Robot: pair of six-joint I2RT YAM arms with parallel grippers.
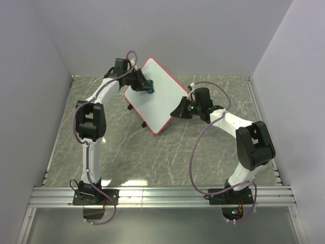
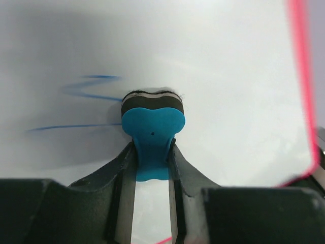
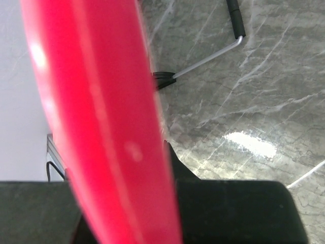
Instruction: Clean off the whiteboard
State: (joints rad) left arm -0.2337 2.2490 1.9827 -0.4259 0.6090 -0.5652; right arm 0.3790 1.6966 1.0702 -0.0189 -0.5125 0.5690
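Observation:
The whiteboard point(image 1: 157, 99) with its pink-red rim is held tilted above the table. My right gripper point(image 1: 180, 113) is shut on its right edge; in the right wrist view the rim point(image 3: 96, 127) runs between the fingers. My left gripper point(image 1: 143, 84) is shut on the blue bone-shaped eraser point(image 1: 149, 87), pressing its black felt end against the board's upper left. In the left wrist view the eraser point(image 2: 152, 127) sits on the white surface point(image 2: 228, 76) beside blue scribbles point(image 2: 86, 91) to its left.
The grey marble table point(image 1: 152, 152) lies below. The board's wire stand with black feet point(image 3: 203, 61) hangs under it. Grey walls enclose the cell on three sides. A metal rail point(image 1: 162, 195) runs along the near edge.

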